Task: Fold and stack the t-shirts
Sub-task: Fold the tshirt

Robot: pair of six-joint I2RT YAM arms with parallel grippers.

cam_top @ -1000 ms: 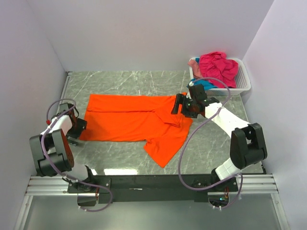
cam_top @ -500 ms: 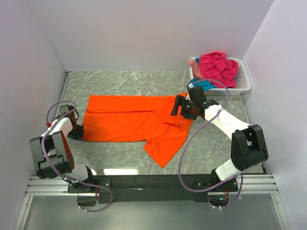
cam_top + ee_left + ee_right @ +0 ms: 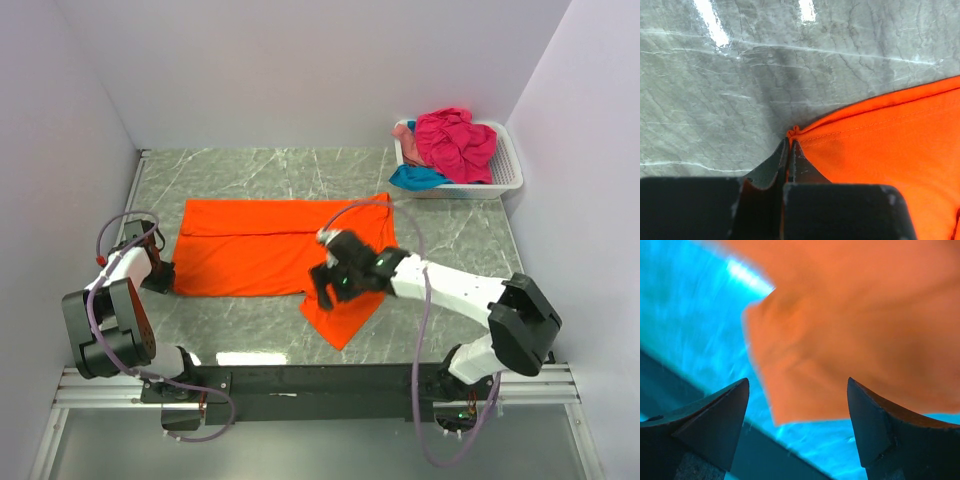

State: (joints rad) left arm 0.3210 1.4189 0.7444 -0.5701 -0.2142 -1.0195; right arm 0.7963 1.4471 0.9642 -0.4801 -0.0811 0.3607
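Observation:
The orange t-shirt (image 3: 260, 245) lies spread flat on the marble table, one sleeve (image 3: 345, 318) pointing toward the near edge. My left gripper (image 3: 163, 272) sits low at the shirt's near left corner. In the left wrist view its jaws (image 3: 791, 143) are shut on that hemmed corner of the orange t-shirt (image 3: 890, 150), a small tuft bunching at the tips. My right gripper (image 3: 322, 287) hovers open above the sleeve. In the right wrist view the right gripper (image 3: 797, 387) shows wide-apart fingers over a loose edge of the orange t-shirt (image 3: 840, 315), touching nothing.
A white slatted basket (image 3: 507, 158) stands at the back right, holding a magenta shirt (image 3: 455, 140), a teal one (image 3: 415, 178) and a pale pink one (image 3: 403, 130). Walls close in left, right and behind. The black mounting rail (image 3: 320, 380) runs along the near edge.
The left gripper stayed at the shirt's near left corner and shut on it. The right arm swung from the collar area leftward and nearer, over the sleeve, jaws still open.

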